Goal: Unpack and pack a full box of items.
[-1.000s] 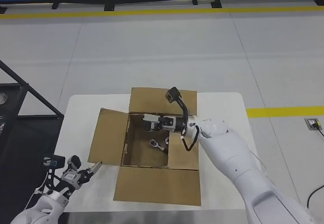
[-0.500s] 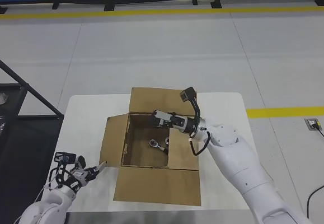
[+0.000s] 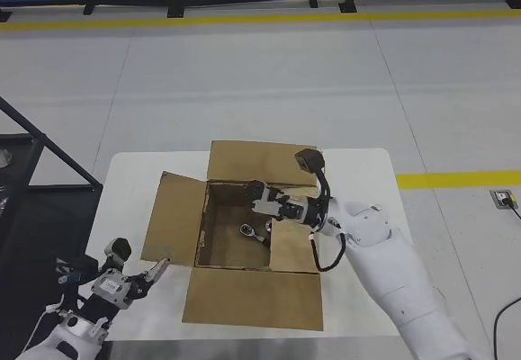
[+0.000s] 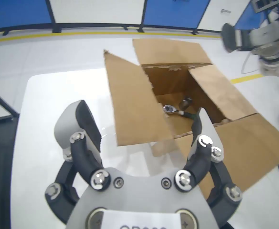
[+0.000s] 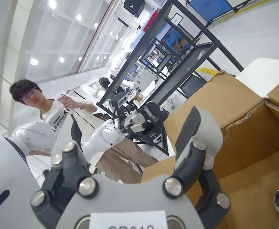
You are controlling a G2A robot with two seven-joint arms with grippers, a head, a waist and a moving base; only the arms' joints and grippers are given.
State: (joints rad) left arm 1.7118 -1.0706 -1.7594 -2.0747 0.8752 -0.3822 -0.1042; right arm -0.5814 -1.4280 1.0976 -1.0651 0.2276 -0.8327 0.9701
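A white table (image 3: 127, 183) stands before me on a pale floor marked with yellow lines (image 3: 467, 178). A black rack (image 3: 15, 225) stands beside its left edge, blue and white panels (image 4: 168, 1) beyond

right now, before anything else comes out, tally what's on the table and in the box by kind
cardboard box: 1
ratchet wrench, inside the box: 1
small dark item, inside the box, kind unclear: 1
total: 3
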